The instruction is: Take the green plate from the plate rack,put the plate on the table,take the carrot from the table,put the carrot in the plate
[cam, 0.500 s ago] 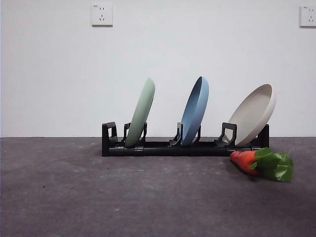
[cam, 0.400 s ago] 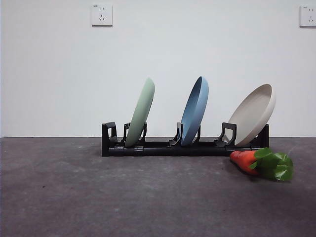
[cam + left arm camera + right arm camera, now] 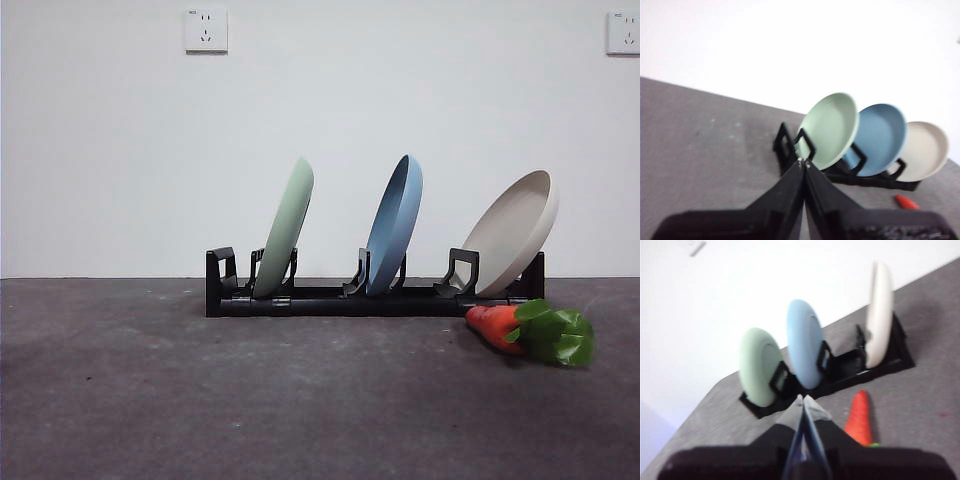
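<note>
Green plate (image 3: 286,228) stands tilted in plate rack (image 3: 340,298) beside blue plate (image 3: 395,224); carrot (image 3: 532,330) lies on surface (image 3: 200,400) near rack; left gripper (image 3: 804,161) and right gripper (image 3: 802,397) jaws closed, empty.

The pale green plate (image 3: 286,226) stands tilted in the left slot of the black plate rack (image 3: 340,298) on the dark grey table (image 3: 250,400). The orange carrot (image 3: 530,331) lies just beside the rack's right end.
</note>
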You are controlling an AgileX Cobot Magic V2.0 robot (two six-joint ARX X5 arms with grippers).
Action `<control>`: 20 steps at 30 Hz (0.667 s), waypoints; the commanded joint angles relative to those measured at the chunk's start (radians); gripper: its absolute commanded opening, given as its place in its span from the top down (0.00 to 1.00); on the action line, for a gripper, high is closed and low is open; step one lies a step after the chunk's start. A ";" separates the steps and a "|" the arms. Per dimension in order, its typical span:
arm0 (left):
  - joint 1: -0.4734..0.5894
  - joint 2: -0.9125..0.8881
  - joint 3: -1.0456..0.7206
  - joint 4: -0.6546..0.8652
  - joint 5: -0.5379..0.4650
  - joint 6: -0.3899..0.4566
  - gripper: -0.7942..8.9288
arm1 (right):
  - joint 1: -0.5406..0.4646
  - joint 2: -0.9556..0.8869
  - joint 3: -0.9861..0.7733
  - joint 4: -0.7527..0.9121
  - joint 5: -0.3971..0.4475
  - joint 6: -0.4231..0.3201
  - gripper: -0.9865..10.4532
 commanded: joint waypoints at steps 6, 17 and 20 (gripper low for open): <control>0.002 0.222 0.236 -0.113 0.214 0.057 0.92 | 0.006 0.237 0.328 -0.262 -0.084 -0.226 0.92; -0.005 0.529 0.599 -0.393 0.394 0.259 0.92 | 0.042 0.606 0.833 -0.753 -0.082 -0.544 0.92; -0.010 0.589 0.690 -0.507 0.428 0.315 0.92 | 0.049 0.680 0.917 -0.876 -0.082 -0.605 0.92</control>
